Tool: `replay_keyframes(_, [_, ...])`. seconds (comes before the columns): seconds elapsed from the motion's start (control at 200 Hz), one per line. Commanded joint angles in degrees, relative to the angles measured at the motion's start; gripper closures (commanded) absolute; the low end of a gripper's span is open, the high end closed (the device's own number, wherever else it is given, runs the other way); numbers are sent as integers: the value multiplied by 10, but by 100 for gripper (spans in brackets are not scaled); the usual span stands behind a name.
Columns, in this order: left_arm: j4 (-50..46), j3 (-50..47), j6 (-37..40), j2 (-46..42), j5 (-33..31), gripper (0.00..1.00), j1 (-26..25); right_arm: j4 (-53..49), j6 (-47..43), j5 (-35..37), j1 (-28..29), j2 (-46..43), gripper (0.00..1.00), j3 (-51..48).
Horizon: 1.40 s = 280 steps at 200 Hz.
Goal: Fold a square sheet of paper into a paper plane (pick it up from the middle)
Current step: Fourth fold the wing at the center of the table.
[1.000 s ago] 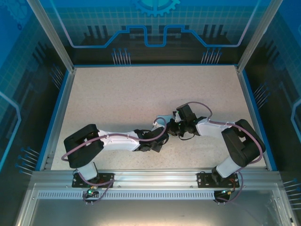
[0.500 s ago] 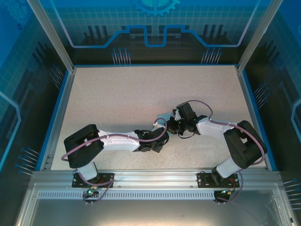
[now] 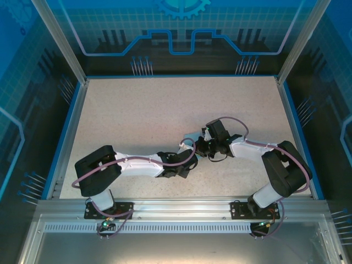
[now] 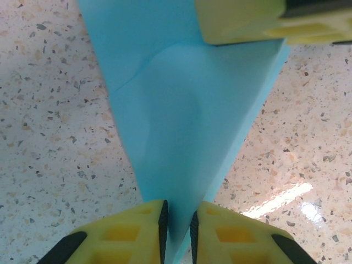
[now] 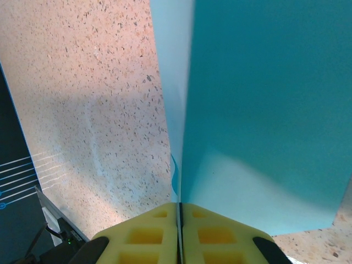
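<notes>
The thin, light-blue, partly folded sheet of paper [image 4: 187, 110] is held mid-bench [image 3: 137, 110]. Its long axis runs from the left pincer [image 4: 179, 217], closing on its narrow end, to the right pincer [image 5: 180, 206], clamped on the wider edge.

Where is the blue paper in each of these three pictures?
Top view: paper, a small patch at the table's middle.
Left wrist: paper runs down the middle, narrowing toward the left gripper.
Right wrist: paper covers the right side, above the right gripper.
Shared landmark: speckled table.
</notes>
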Motion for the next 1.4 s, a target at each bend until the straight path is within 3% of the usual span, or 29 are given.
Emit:
replay_keyframes(0.0, [-25,5,3,-2,-29,79,-3,-21,-2,0,12,-3,91,18])
replay_keyframes(0.28, [-18,-2,-10,-2,-26,90,-3,-30,-10,-1,16,1,90,28])
replay_keyframes(0.47, [-3,-12,-28,-5,-12,94,1,-40,-18,1,20,-1,84,33])
replay_keyframes(0.55, [25,-34,-38,-19,17,95,13,-52,-32,6,20,-12,78,36])
replay_keyframes(0.73, [108,-90,-47,-55,112,96,56,-98,-75,18,10,-52,52,48])
replay_keyframes(0.87, [162,-122,-52,-64,194,96,93,-100,-87,32,-4,-104,43,25])
replay_keyframes(1.0, [208,-140,-62,-63,252,96,124,-82,-96,12,-7,-130,48,8])
replay_keyframes(1.09, [222,-150,-66,-58,274,96,141,-88,-103,-1,-3,-122,60,10])
replay_keyframes(1.395, [266,-174,-87,-43,309,96,166,-38,-105,-37,24,-8,82,48])
